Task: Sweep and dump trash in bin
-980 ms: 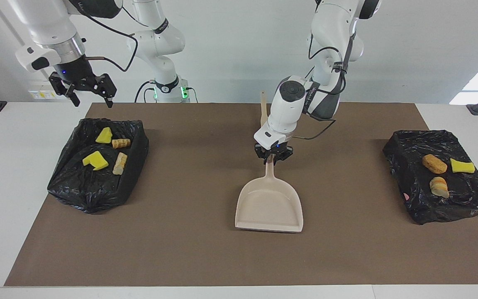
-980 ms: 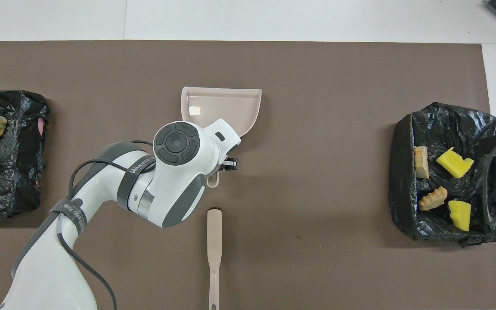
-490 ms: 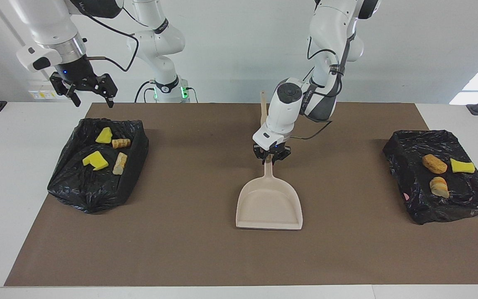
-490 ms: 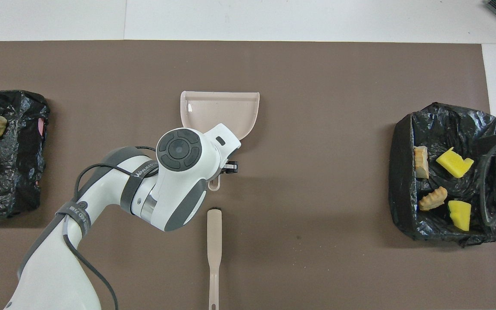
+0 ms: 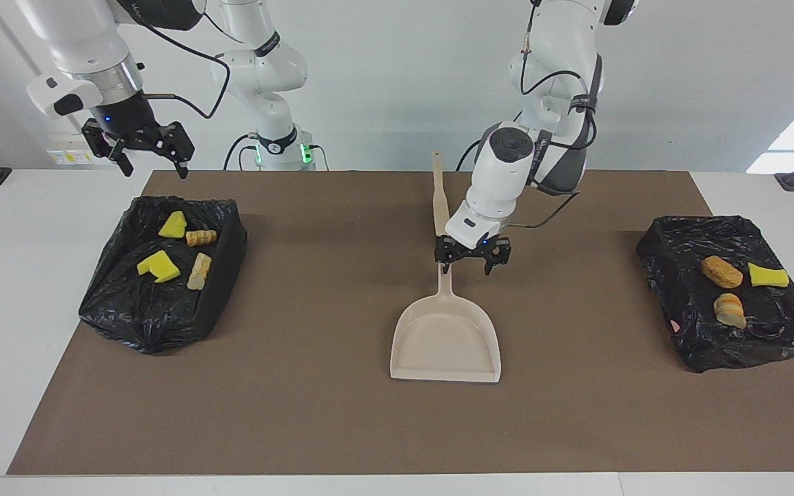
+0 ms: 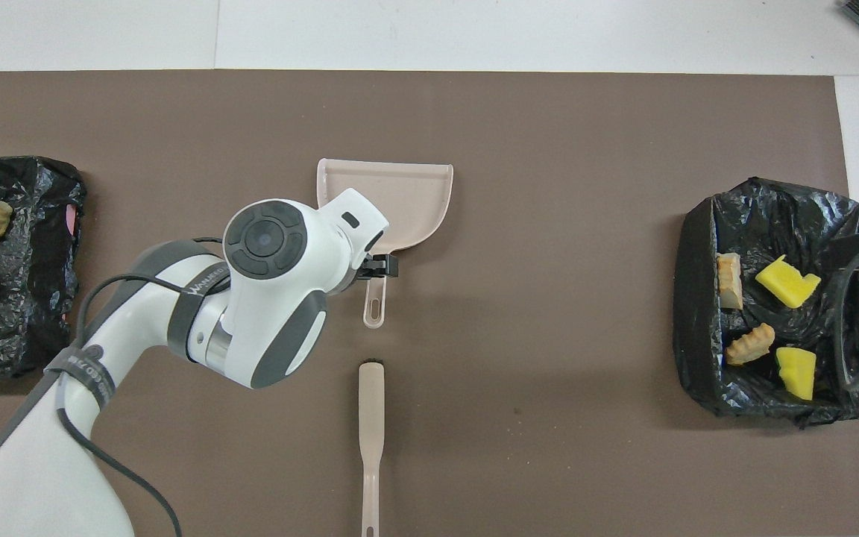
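At the right arm's end of the table the right gripper is hanging with its fingers spread and holding nothing, high over the bag-lined bin; that arm is waiting. Four pieces of the trash are lying inside this bin, two yellow and two tan.

Moving to the middle of the brown mat, the dustpan is lying flat with its long axis running straight toward and away from the robots, its mouth pointing away from them and its handle toward them. The brush is lying in line with that handle, nearer the robots and apart from it. The left gripper is hovering just over the handle's end with its fingers apart, gripping neither tool; it is by far the nearer gripper to both.

At the left arm's end the second bin is holding the other three scraps. No scrap is lying on the mat in front of the dustpan's mouth, so the sweeping is probably finished and the coming move is likely only a retreat of the left arm
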